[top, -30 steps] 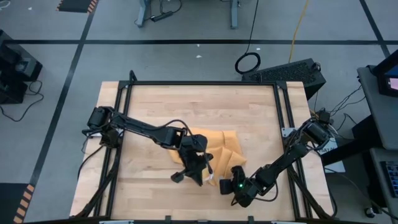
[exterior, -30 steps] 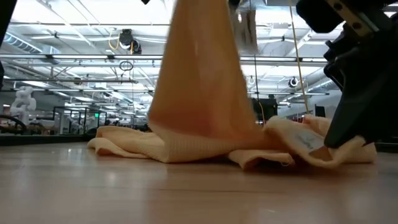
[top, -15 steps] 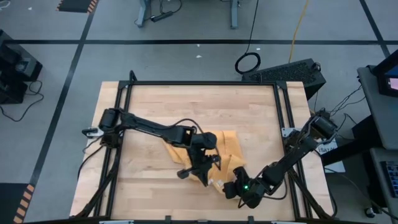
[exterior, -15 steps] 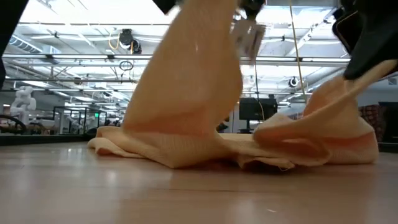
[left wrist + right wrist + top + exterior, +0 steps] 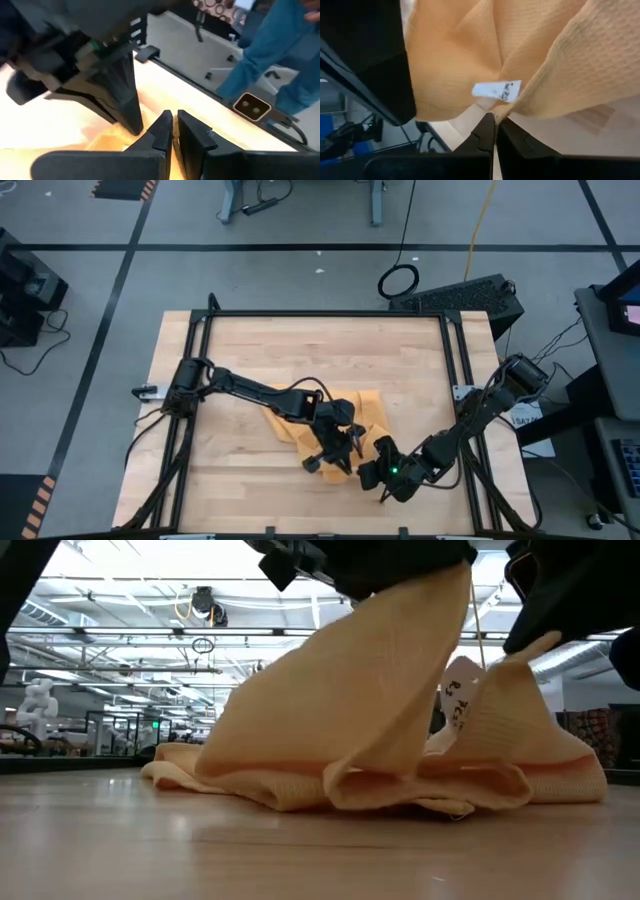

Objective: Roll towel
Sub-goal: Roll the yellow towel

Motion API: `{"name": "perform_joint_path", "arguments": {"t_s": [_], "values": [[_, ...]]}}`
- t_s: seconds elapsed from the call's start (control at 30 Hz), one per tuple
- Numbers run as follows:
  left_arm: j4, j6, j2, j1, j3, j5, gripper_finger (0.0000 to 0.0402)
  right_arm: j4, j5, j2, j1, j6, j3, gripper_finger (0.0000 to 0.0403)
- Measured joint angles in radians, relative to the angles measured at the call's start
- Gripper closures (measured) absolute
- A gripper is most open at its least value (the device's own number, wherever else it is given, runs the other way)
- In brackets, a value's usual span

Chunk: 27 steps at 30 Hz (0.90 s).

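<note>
Both arms have raised part of the towel (image 5: 380,730); left end effector (image 5: 345,452) and right end effector (image 5: 372,472) each pinch a lifted corner. Keep corners level while folding over.

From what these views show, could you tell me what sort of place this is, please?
Probably a robotics lab in a large industrial hall. The wooden table stands on a grey floor marked with dark tape lines, cables lie behind it, and the low view shows a high ceiling with rows of lights.
</note>
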Motion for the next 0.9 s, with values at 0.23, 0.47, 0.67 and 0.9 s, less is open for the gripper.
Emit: {"name": "perform_joint_path", "arguments": {"t_s": [0.23,0.47,0.67,0.9], "values": [[0.005,-0.074,-0.001,0.001,0.0,-0.035,0.0364,-0.014,0.002,0.0,-0.011,-0.061,0.0,0.0401],[-0.01,-0.214,-0.017,0.002,0.0,-0.022,0.0273,-0.013,0.002,0.0,-0.011,-0.069,0.0,0.0401],[-0.098,-0.408,-0.109,0.034,0.0,-0.018,0.0175,-0.009,0.002,0.001,-0.011,-0.07,0.0,0.0401],[-0.444,-0.376,-0.276,0.111,0.0,-0.025,0.0153,-0.007,0.002,0.001,-0.011,-0.082,0.0,0.0401]]}}
